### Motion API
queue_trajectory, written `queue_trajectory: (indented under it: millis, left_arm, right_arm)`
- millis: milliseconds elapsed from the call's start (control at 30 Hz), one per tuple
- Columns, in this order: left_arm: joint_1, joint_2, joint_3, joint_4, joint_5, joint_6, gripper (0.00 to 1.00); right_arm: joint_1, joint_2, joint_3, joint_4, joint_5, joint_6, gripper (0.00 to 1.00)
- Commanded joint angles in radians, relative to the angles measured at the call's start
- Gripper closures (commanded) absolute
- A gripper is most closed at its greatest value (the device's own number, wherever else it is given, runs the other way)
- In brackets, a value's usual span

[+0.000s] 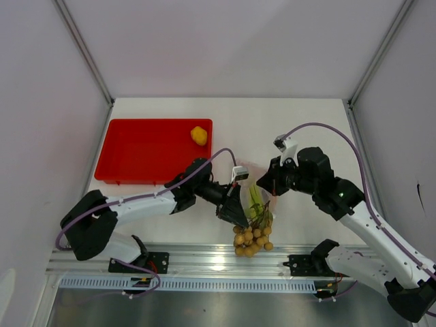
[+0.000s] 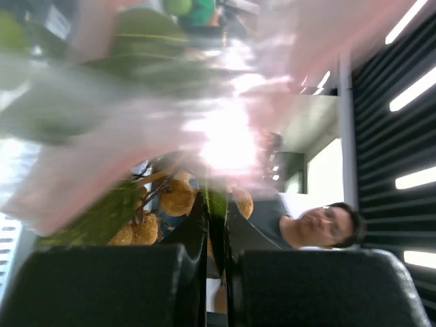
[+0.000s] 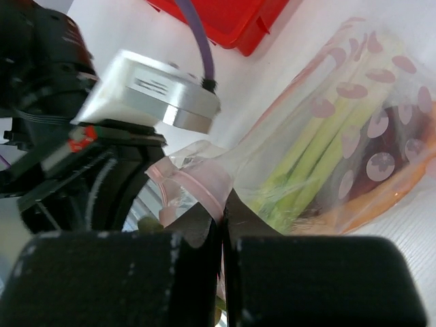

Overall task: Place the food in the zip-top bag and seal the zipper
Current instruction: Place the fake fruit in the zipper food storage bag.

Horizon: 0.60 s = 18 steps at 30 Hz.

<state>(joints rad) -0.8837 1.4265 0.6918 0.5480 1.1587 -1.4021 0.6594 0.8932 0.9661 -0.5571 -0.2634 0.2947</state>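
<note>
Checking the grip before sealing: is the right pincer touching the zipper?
Touching. The right wrist view shows the right pincer shut on the pink zipper at the mouth of the bag.

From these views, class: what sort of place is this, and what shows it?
Likely a robotics lab cell: left arm and right arm on a metal rail, white-walled table, red tray.

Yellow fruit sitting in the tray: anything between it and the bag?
Yes: the right wall of the red tray, then the left wrist camera, lie between the yellow fruit and the zip-top bag. Right hand is shut on the bag's mouth; left hand grips the berry bunch.
</note>
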Motion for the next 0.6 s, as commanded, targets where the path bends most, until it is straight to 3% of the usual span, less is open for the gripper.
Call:
queue_trajectory:
  millis: [0,200,567]
  left_arm:
    - [-0.006,-0.113,0.123,-0.327,-0.053,0.251,0.99]
    - [-0.009,-0.227,0.178,-0.529,-0.157,0.406,1.0]
    - [-0.043,-0.337,0.285,-0.536,-0.251,0.524,0.99]
  right_arm:
    - [0.006,-0.01,0.006,0.04,0.007,0.01,1.0]
    - [0.006,0.018,0.025,0.02,0.023,0.057,1.0]
    - [0.008,0.101,0.089,-0.075,-0.022,0.199,1.0]
